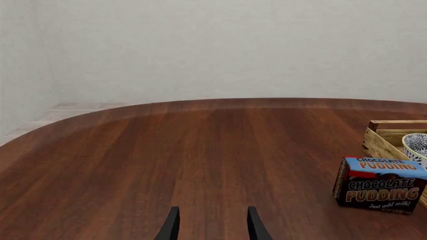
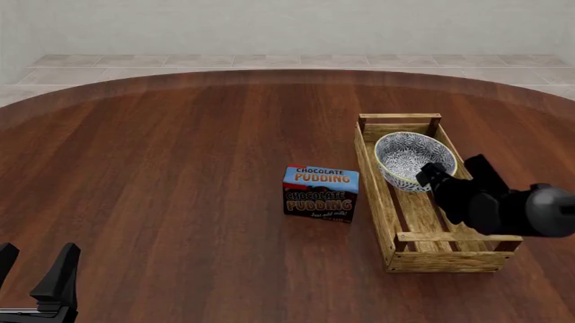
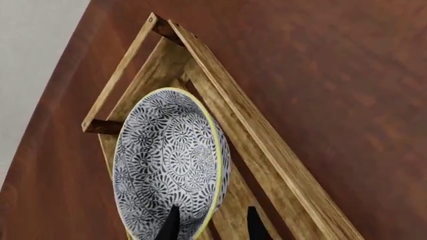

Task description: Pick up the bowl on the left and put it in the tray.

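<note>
The blue-grey floral bowl (image 2: 406, 160) with a cream rim sits inside the wooden slatted tray (image 2: 394, 222), at its far end, and looks slightly tilted. My right gripper (image 2: 429, 176) is at the bowl's near rim. In the right wrist view the bowl (image 3: 167, 165) fills only part of the tray (image 3: 267, 150), and its rim passes between the spread fingers of the right gripper (image 3: 212, 220), which is open. My left gripper (image 2: 34, 259) stands open over bare table at the near left, far from the bowl. Its wrist view shows the open left gripper (image 1: 212, 220), the tray (image 1: 383, 142) and an edge of the bowl (image 1: 417, 145).
A blue chocolate pudding box (image 2: 322, 192) stands upright on the round wooden table (image 2: 180, 175), just left of the tray. It also appears in the left wrist view as the pudding box (image 1: 379, 185). A pale wall and tiled floor lie beyond the table's far edge.
</note>
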Robot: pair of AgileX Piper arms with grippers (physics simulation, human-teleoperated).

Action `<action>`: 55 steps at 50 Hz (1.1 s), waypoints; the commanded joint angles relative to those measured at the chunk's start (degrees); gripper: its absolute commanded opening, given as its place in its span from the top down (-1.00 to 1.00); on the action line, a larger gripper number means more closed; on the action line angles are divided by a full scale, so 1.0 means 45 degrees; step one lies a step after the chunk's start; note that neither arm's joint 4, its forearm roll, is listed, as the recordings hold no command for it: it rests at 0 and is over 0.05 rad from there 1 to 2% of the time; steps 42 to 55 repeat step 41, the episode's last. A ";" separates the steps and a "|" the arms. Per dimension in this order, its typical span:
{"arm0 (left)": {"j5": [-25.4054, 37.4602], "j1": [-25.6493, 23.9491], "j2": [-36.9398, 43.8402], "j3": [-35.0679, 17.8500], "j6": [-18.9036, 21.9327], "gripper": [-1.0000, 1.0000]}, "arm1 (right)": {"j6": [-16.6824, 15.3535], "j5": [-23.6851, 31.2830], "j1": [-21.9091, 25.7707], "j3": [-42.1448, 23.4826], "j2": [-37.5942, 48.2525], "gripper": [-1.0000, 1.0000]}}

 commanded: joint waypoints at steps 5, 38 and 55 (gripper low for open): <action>0.0000 0.0000 0.0000 0.0000 0.0000 -1.00 | 0.0367 0.0223 0.0550 0.1285 -0.2426 -1.00; 0.0000 0.0000 0.0000 0.0000 0.0000 -1.00 | -0.1262 0.2717 0.2909 0.1935 -0.9368 -1.00; 0.0000 0.0000 0.0000 0.0000 0.0000 -1.00 | -0.1738 0.2410 0.3202 0.2041 -1.0429 -1.00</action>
